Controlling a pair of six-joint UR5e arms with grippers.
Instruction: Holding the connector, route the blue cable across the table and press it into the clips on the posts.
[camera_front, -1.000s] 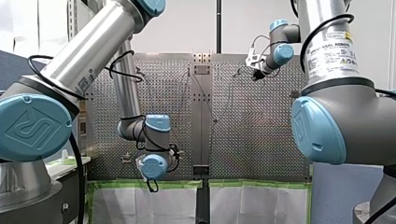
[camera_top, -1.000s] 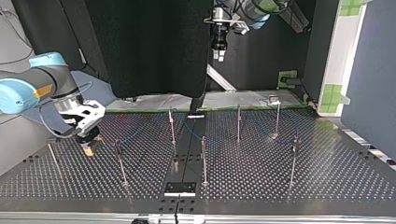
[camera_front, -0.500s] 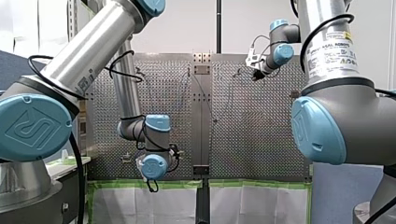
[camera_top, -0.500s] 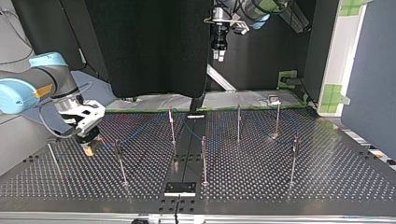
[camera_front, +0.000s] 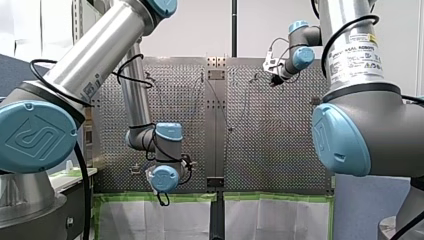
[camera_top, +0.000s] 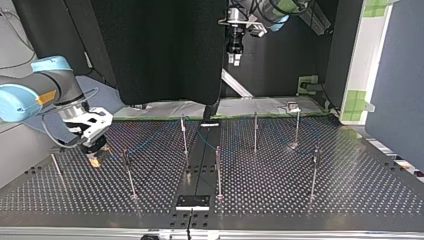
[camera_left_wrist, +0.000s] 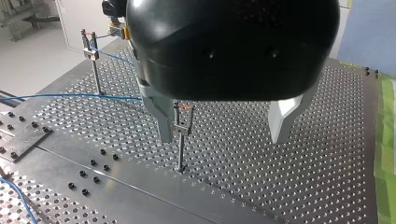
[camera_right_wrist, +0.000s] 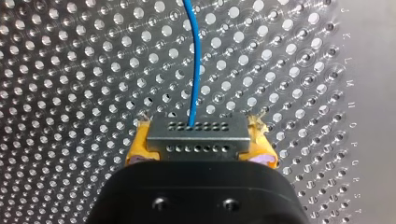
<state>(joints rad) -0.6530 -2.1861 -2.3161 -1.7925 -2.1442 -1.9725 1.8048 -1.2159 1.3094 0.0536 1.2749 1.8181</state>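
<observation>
Over the perforated table (camera_top: 300, 190) my right gripper (camera_right_wrist: 200, 140) clamps the connector (camera_right_wrist: 197, 133) — my left gripper (camera_left_wrist: 223, 136) gapes empty. A black curtain (camera_top: 165, 50) hangs at the table's edge.

The front view was bright, with a pale wall (camera_front: 200, 30) behind and highlights streaking my left arm (camera_front: 95, 55). The top view was dim, its black curtain (camera_top: 160, 50) swallowing light (only the table (camera_top: 300, 190) glinted faintly). Glare ringed the holes around the connector (camera_right_wrist: 197, 138); my left gripper (camera_left_wrist: 222, 137) hung dark against the grey perforated table.
</observation>
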